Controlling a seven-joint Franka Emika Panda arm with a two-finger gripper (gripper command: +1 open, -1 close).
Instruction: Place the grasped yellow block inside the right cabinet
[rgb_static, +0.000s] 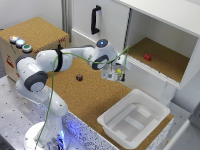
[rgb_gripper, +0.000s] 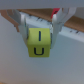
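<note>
One arm, one tool (rgb_static: 118, 73), three cubes, three round buttons (rgb_static: 20, 43), one tray. Clenched between the tool's two fingers (rgb_gripper: 21, 22): the yellow block (rgb_gripper: 40, 43), bright, smooth-faced, printed with dark letters, pinched on opposite sides and held in the air just in front of the right cabinet (rgb_static: 172, 62), not yet inside it. Wide, white-walled, open-fronted, that compartment, with a brown cork-grained floor carrying one small red cube (rgb_static: 147, 57) near the front. Beside it, toward the exterior view's left, a white cabinet section with a black vertical handle (rgb_static: 95, 19). Below the tool, the surface (rgb_static: 92, 92), cork-textured as well, bearing one dark maroon cube (rgb_static: 79, 77) well apart from the tool. Nearer the camera, one white plastic tray (rgb_static: 134, 117), rectangular, shallow, with rounded rim. Off to the exterior view's left, a cork-topped box (rgb_static: 37, 32) with the buttons set on its corner.
</note>
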